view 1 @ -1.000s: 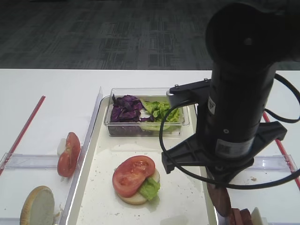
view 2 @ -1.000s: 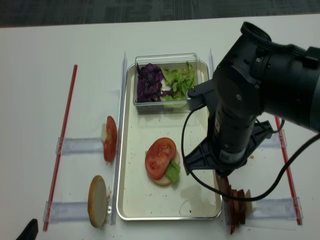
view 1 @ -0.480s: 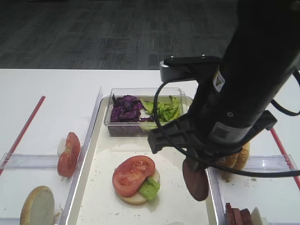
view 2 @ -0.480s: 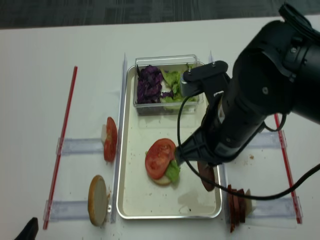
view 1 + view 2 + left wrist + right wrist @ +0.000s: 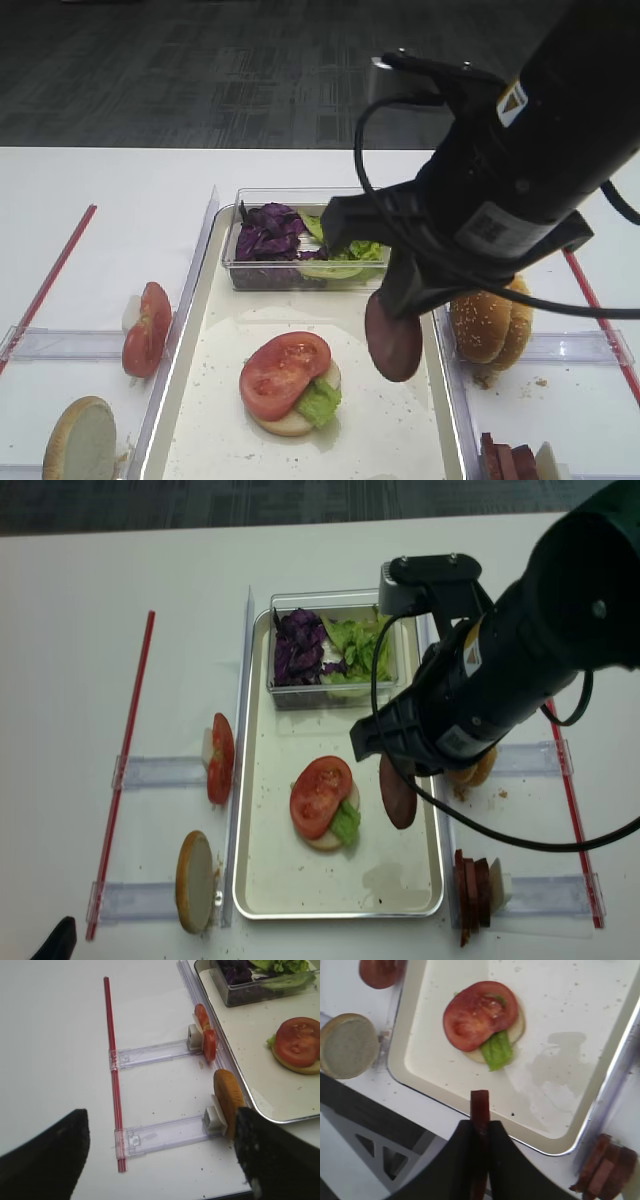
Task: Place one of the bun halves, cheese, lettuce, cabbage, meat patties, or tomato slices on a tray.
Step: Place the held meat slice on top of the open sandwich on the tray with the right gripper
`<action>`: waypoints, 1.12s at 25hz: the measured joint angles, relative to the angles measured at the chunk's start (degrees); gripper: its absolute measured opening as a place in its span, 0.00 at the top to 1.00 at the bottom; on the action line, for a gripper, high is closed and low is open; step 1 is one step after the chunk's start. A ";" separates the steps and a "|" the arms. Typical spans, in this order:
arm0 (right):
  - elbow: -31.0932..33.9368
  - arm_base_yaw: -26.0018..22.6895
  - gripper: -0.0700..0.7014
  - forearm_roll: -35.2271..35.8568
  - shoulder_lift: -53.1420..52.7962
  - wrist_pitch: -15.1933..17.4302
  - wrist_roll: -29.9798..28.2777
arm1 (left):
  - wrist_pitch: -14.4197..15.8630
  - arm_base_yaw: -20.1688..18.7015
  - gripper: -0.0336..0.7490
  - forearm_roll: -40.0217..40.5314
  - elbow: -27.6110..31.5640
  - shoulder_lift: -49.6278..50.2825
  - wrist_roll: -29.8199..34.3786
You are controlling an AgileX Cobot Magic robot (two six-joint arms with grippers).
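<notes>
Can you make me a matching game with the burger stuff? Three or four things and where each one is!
Things:
1. meat patty
2. purple cabbage
3. tomato slice
4. sesame bun

Places:
A. in the clear box
B. on the stack in the middle of the tray
C. pinched in the right hand, above the tray
D. on the table, right of the tray

Pairs: 1-C, 2-A, 3-B, 4-D
</notes>
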 joint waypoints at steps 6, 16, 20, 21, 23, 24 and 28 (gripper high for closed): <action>0.00 -2.43 0.77 9.94 0.00 -0.73 -7.86 | 0.00 0.00 0.26 0.00 0.00 0.00 0.00; 0.00 -2.68 0.77 10.23 0.00 -0.85 -10.70 | 0.00 0.00 0.26 0.00 0.00 0.00 0.00; 0.00 -2.70 0.77 10.32 0.00 -1.51 -11.06 | 0.00 0.00 0.26 0.00 0.00 0.00 0.00; 0.00 -2.70 0.77 10.44 0.00 -1.64 -11.31 | 0.00 0.00 0.26 0.00 0.00 0.00 0.00; 0.00 -2.70 0.77 11.24 0.00 -2.00 -11.99 | 0.00 0.00 0.26 0.00 0.00 0.00 0.00; 0.00 -2.70 0.77 11.89 0.00 -2.11 -12.46 | 0.00 0.00 0.26 0.00 0.00 0.00 0.00; 0.00 -2.80 0.77 14.25 1.38 -2.62 -15.11 | 0.00 0.00 0.26 0.00 0.00 0.00 0.00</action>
